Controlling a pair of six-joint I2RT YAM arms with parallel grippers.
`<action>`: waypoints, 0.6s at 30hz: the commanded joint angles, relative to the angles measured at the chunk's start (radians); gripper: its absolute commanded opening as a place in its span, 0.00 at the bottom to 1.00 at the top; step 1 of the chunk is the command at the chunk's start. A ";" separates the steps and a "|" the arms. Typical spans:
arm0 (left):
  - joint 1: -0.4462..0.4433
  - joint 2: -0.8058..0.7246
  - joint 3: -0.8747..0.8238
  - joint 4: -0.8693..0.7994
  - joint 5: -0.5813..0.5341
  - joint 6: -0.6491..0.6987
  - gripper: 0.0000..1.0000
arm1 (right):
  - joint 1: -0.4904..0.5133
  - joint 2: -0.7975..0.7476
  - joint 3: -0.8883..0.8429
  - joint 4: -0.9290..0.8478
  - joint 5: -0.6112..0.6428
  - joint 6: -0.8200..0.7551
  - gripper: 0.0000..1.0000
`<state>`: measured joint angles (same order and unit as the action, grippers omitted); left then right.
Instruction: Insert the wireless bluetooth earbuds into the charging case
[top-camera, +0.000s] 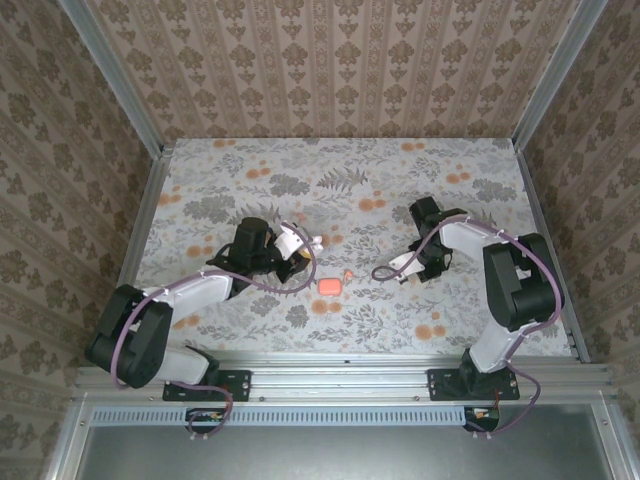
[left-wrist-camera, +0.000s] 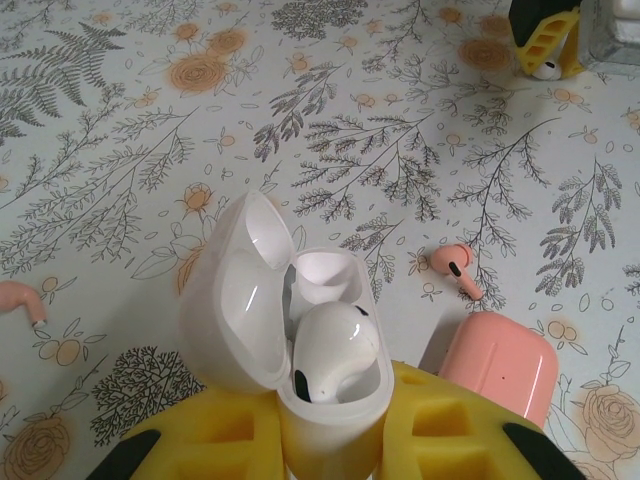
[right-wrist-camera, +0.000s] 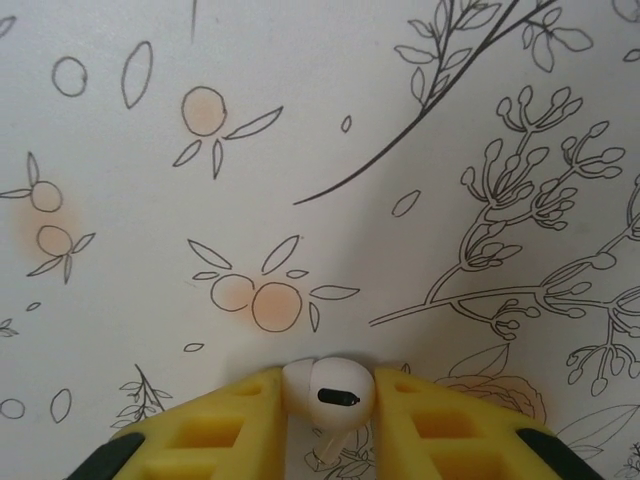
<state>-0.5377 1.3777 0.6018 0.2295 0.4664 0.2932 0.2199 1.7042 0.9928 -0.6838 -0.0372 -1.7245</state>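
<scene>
Left end effector (left-wrist-camera: 330, 425) clamped on white case (left-wrist-camera: 250, 300), lower centre, lid open so slots face up; one white bud (left-wrist-camera: 335, 345) seated. Right end effector (right-wrist-camera: 330, 405) pinches second white bud (right-wrist-camera: 328, 388), bottom centre, likely for empty slot. Pink case (left-wrist-camera: 498, 365), pink bud (left-wrist-camera: 455, 270) lie on counter (left-wrist-camera: 400, 150), lower right.

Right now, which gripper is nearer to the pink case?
Left. The left gripper, shut on the open white case, sits just beside the pink case; the right gripper, pinching a white earbud, is well off to its right.
</scene>
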 joint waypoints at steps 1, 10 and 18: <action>0.007 0.009 0.020 0.004 0.005 0.018 0.08 | 0.006 -0.044 -0.028 -0.008 -0.043 0.018 0.26; 0.006 0.013 0.010 0.052 0.010 -0.008 0.08 | -0.004 -0.126 0.001 0.036 -0.157 0.240 0.22; -0.004 0.030 -0.054 0.226 -0.002 -0.099 0.08 | 0.001 -0.230 -0.009 0.142 -0.319 0.591 0.20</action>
<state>-0.5358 1.3933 0.5755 0.3500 0.4660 0.2516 0.2199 1.5391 0.9802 -0.6003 -0.2333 -1.3308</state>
